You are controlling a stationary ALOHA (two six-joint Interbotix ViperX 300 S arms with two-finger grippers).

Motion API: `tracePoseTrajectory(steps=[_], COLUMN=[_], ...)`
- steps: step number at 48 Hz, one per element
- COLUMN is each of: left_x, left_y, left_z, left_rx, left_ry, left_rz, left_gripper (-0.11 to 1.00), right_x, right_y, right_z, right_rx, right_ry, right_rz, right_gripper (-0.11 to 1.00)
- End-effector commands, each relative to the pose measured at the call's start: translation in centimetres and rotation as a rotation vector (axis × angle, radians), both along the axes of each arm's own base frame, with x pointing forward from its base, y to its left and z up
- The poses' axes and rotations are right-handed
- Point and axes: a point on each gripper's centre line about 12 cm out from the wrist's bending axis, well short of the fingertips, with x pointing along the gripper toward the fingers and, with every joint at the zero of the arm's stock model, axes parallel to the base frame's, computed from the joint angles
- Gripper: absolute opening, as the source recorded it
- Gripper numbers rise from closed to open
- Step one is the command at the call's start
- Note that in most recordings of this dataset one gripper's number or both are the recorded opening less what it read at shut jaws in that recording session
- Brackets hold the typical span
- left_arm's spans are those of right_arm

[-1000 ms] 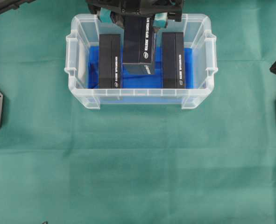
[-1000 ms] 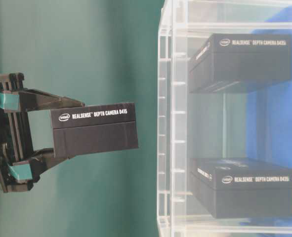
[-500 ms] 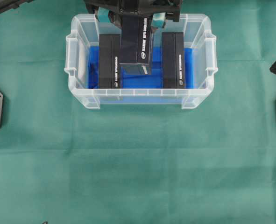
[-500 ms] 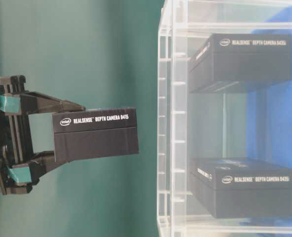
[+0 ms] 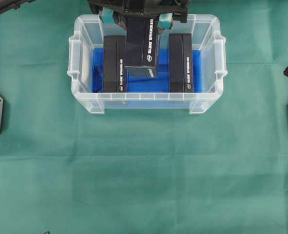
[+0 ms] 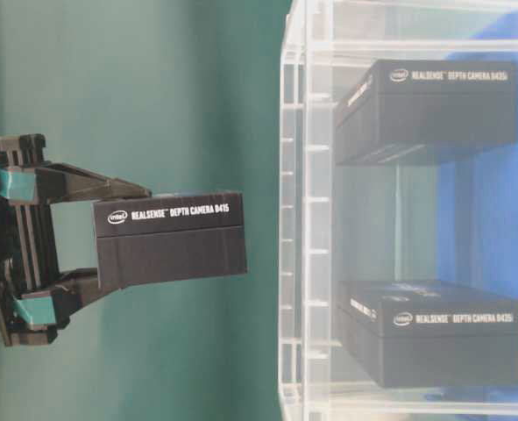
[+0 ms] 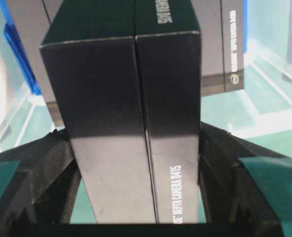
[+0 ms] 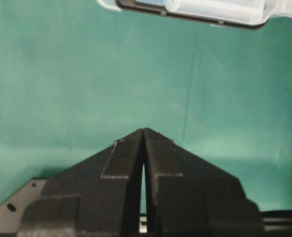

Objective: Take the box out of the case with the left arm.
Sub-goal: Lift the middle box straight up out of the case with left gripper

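My left gripper (image 5: 143, 20) is shut on one end of a black box (image 5: 142, 48) marked as a depth camera. The box hangs over the middle of the clear case (image 5: 146, 100) with its blue bottom. In the table-level view the held box (image 6: 171, 239) is apart from the case's wall (image 6: 304, 219), outside the rim. The left wrist view shows the box (image 7: 131, 123) filling the gap between both black fingers (image 7: 47, 168). My right gripper (image 8: 144, 132) is shut on nothing above green cloth.
Two more black boxes stand on edge in the case, one left (image 5: 115, 63) and one right (image 5: 181, 63) of the held one. A corner of the case (image 8: 210, 10) shows in the right wrist view. Green cloth covers the table around the case.
The held box and left gripper shifted slightly left over the case in the overhead view, then stayed nearly still. The right gripper has not changed.
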Motion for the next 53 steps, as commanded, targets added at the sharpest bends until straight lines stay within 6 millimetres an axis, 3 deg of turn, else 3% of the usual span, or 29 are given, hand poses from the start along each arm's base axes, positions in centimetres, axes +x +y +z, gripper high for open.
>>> tracePoseTrajectory(steps=[1,53], left_x=[-1.51,-1.37], left_y=[-0.22,-0.76], left_z=[3.38,3.38], left_rx=[0.023,0.023], left_ry=[-0.079,-0.08], left_rz=[0.007,-0.007], left_gripper=[0.55,0.55], right_x=[0.04,0.05], right_y=[-0.04,-0.04], right_z=[0.67,0.72], right_rx=[-0.003,-0.001], right_ry=[-0.02,-0.022], right_rz=[-0.002,-0.005], right_gripper=[0.0,0.0])
